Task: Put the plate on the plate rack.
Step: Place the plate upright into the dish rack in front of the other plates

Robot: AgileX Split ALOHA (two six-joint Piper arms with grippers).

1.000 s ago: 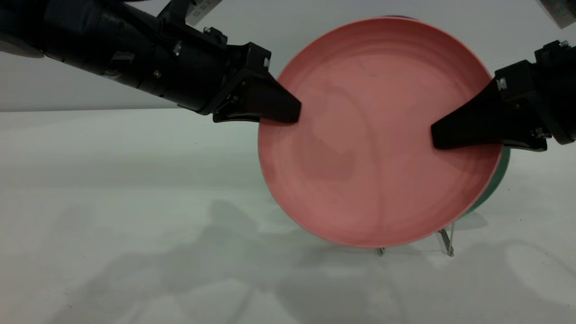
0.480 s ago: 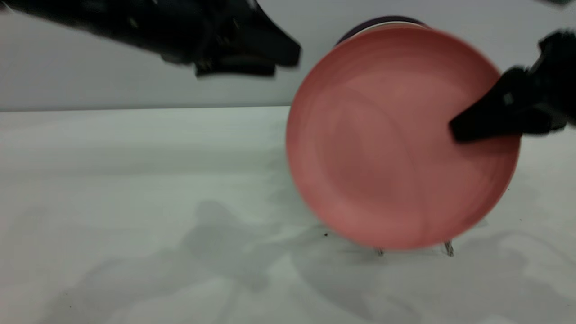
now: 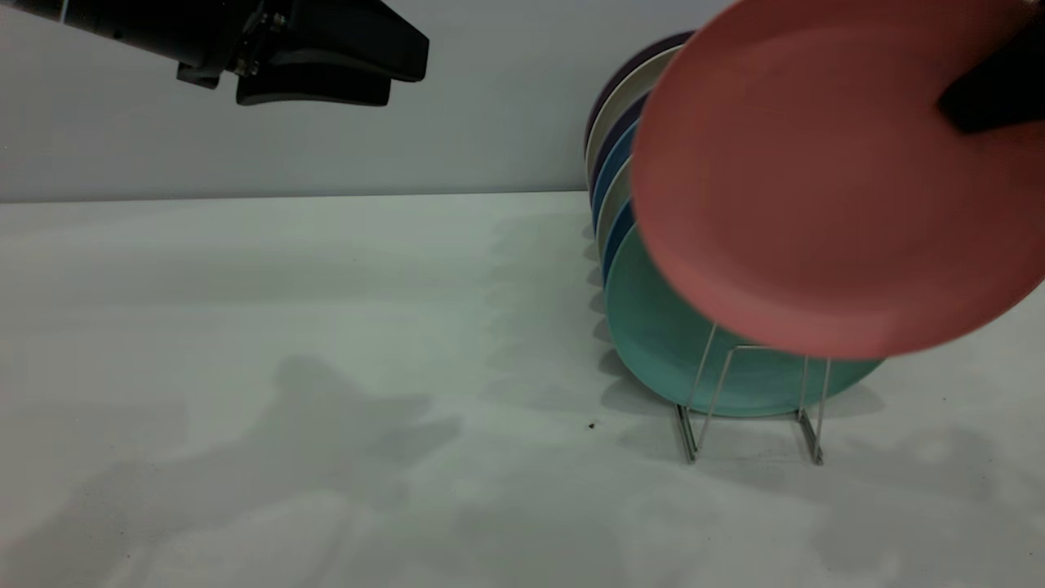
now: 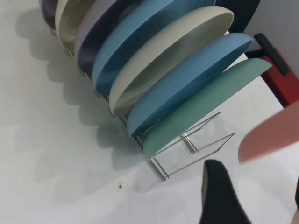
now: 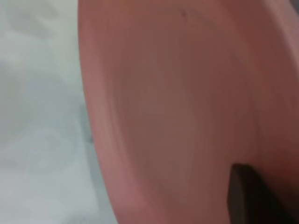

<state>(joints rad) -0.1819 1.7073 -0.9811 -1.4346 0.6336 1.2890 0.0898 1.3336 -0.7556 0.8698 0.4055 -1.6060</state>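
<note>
White table [image 3: 245,327], unlabelled plate [image 3: 824,180] aloft

Bare robot test bench, not a lived-in kitchen

We see a plain white table [image 3: 245,327] against a blank grey wall [image 3: 490,122], with black robot arms above a wire plate rack [image 3: 751,400] of coloured plates [image 4: 159,70].
</note>
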